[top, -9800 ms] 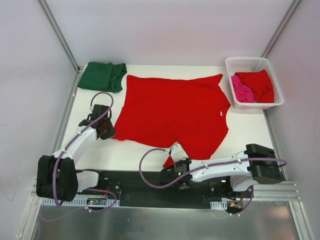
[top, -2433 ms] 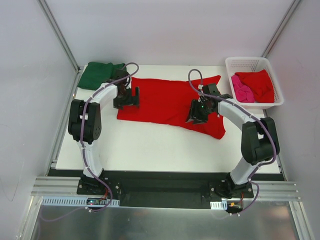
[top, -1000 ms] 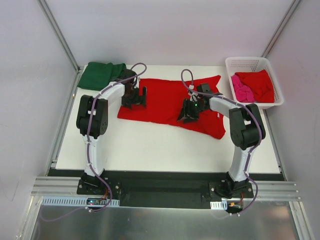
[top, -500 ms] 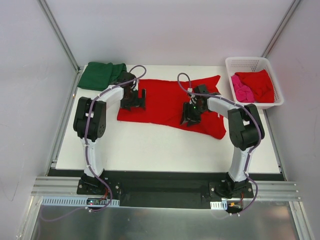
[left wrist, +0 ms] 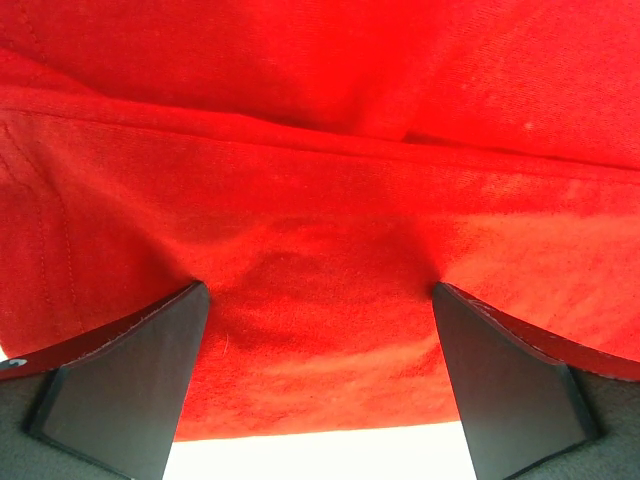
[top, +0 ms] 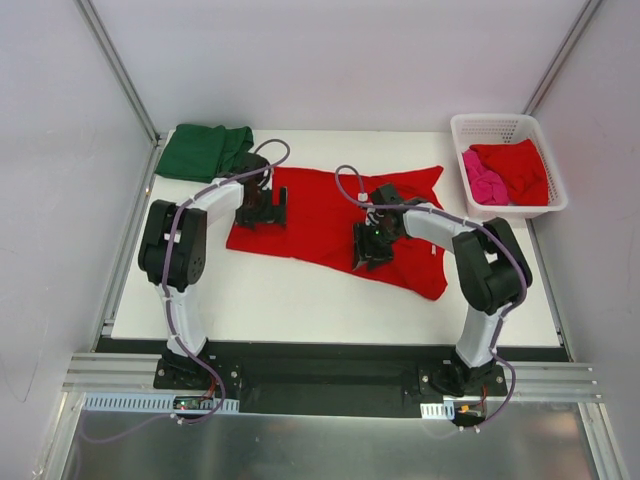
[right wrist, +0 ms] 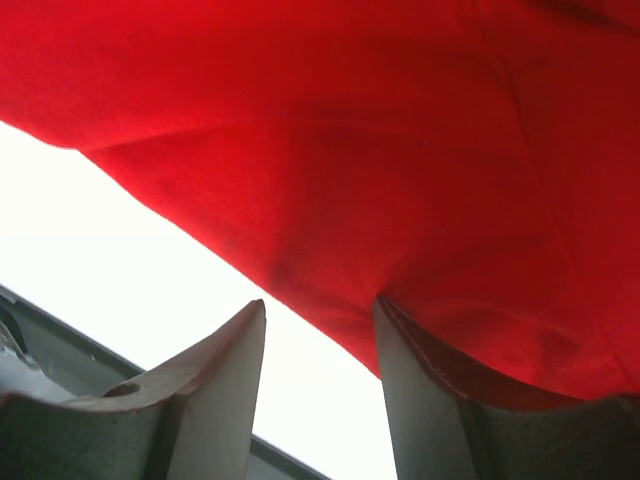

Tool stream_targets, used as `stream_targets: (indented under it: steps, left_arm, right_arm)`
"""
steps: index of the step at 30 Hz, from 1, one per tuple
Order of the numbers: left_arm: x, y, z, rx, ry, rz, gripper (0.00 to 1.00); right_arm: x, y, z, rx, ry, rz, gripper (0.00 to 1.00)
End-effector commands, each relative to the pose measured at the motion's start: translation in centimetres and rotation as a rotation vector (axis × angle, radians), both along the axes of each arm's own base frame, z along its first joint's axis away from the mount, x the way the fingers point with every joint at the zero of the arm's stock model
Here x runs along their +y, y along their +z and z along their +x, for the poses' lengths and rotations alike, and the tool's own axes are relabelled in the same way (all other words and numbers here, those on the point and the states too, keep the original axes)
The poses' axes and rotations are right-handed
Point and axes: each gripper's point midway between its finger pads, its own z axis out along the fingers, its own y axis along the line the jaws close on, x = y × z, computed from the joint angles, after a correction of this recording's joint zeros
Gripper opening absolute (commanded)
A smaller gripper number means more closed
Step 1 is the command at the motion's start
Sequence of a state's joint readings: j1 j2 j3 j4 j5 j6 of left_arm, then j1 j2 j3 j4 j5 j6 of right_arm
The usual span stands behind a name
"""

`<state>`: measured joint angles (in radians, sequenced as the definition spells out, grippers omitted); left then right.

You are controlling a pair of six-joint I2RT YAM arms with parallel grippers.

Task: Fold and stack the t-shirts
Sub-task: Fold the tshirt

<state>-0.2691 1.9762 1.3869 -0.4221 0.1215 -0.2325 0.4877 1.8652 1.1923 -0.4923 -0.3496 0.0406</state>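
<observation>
A bright red t-shirt (top: 318, 205), folded to a long band, lies across the middle of the white table (top: 300, 300). My left gripper (top: 262, 210) is down on its left end, open, with the fingers (left wrist: 150, 370) spread wide and red cloth (left wrist: 320, 150) spanning the gap (left wrist: 320, 292). My right gripper (top: 368, 247) is at the shirt's near edge, open about halfway. Its right finger (right wrist: 430, 400) presses on the cloth, and the left finger stands over bare table (right wrist: 320, 303). A folded dark green t-shirt (top: 205, 150) lies at the back left.
A white lattice basket (top: 500, 121) at the back right holds another red t-shirt (top: 520, 165) and a pink one (top: 482, 182). Metal frame posts rise at both back corners. The black base rail runs along the near edge.
Both grippers have moved a little toward the near side and left. The red t-shirt has slid with them, its left end now nearer the table's left side.
</observation>
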Motion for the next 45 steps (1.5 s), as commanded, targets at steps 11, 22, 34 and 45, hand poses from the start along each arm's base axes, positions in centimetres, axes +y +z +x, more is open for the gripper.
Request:
stream_targets:
  steps: [11, 22, 34, 45]
  left_arm:
    - [2.0, -1.7, -9.7, 0.229, 0.05, 0.039, 0.95]
    - [3.2, -1.9, -14.1, 0.272, 0.068, 0.092, 0.96]
    - [4.2, -1.4, -16.2, 0.282, 0.091, 0.117, 0.97]
    - [2.8, 7.0, -15.3, 0.012, 0.077, -0.018, 0.99]
  right_arm:
    - [-1.4, 0.1, -8.4, 0.104, 0.043, -0.057, 0.51]
    - [-2.2, 0.1, -10.2, 0.105, 0.054, -0.087, 0.51]
    - [-4.2, 0.5, -11.0, 0.087, 0.073, -0.162, 0.51]
    - [-2.6, 8.9, -9.3, -0.125, 0.081, -0.024, 0.52]
